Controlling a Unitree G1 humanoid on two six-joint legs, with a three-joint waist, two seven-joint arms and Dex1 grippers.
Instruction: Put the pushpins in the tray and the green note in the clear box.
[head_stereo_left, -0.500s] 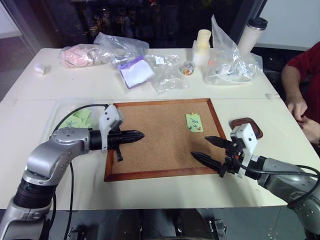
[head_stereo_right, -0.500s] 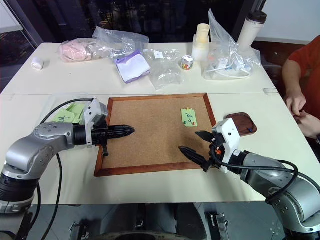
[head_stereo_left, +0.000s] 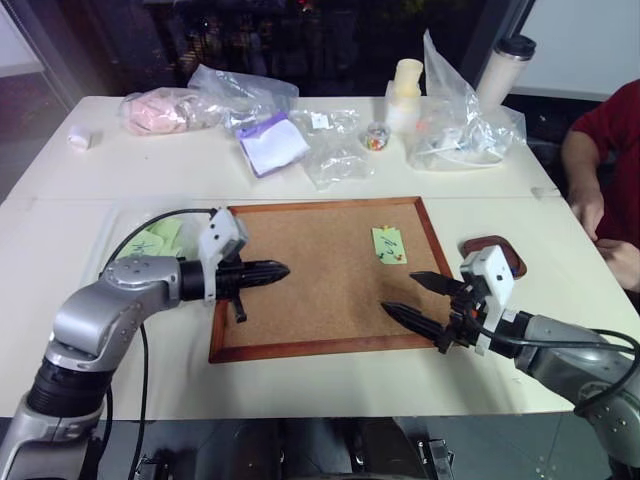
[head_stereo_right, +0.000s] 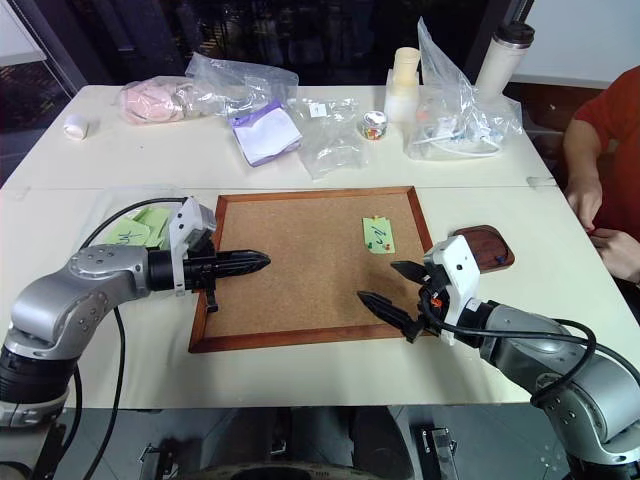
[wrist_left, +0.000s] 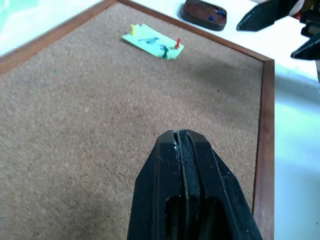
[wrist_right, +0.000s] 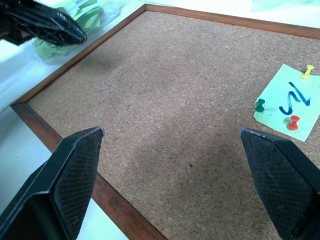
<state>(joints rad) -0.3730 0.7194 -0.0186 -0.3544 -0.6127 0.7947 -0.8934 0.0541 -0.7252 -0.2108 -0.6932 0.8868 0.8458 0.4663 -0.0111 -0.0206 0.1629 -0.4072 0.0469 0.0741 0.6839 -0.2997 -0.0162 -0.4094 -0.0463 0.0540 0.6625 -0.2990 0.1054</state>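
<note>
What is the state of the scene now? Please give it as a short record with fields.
green note: lies flat on the cork board, near its right edge
pushpins: three in the note, yellow, green, red
tray: on the table right of the board; a small blue item inside
clear box: left of the board, holding green notes
left gripper: fingers shut, empty, above the board
right gripper: fingers open, empty, above the board's right front corner
</note>
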